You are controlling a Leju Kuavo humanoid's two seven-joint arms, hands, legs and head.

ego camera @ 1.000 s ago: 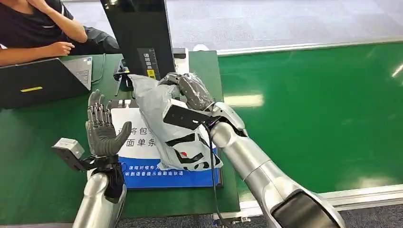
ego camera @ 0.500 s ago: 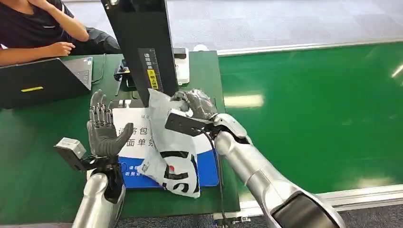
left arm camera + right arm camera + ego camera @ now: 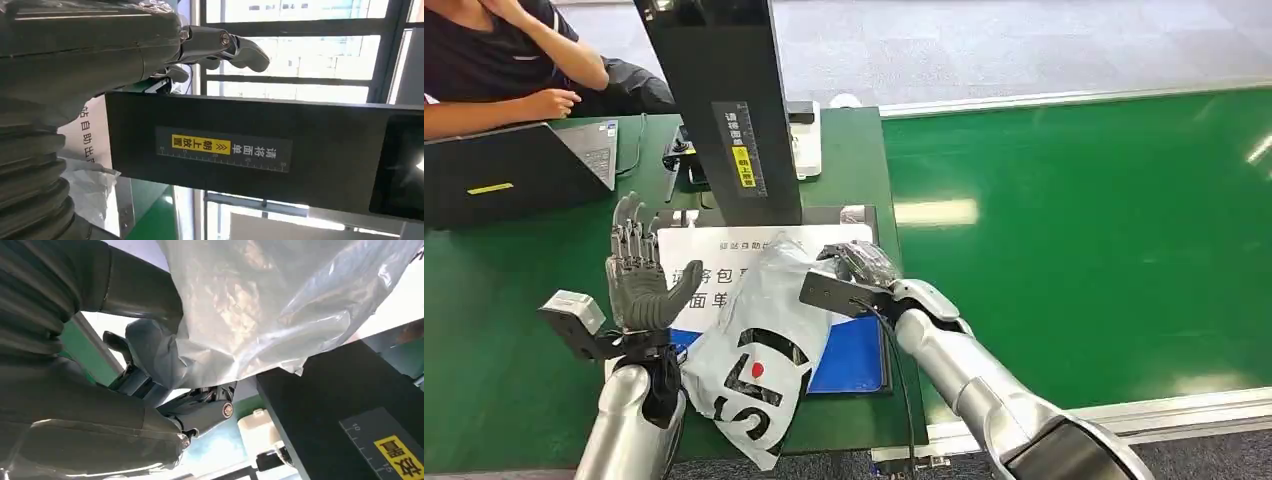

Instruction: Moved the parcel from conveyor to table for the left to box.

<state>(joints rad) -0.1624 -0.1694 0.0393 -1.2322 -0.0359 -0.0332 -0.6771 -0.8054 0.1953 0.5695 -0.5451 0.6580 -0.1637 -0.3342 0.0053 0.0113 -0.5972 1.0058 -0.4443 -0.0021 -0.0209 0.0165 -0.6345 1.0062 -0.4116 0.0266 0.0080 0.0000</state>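
Observation:
The parcel is a grey plastic mailer bag with black and red print. My right hand grips its upper end above the white and blue mat on the green table. The bag slants down toward the table's near edge, its lower end close to my left forearm. In the right wrist view the crinkled bag is pinched between the thumb and the fingers. My left hand stands upright at the mat's left side, fingers spread, holding nothing; its fingers are to the left of the scanner.
A black scanner column with a yellow label rises behind the mat. A laptop lies at the far left, with a seated person behind it. The green conveyor belt runs along the right.
My right hand has come down and toward me with the parcel, away from the scanner column. The bag now hangs lower, reaching the table's near edge. The left hand stays put.

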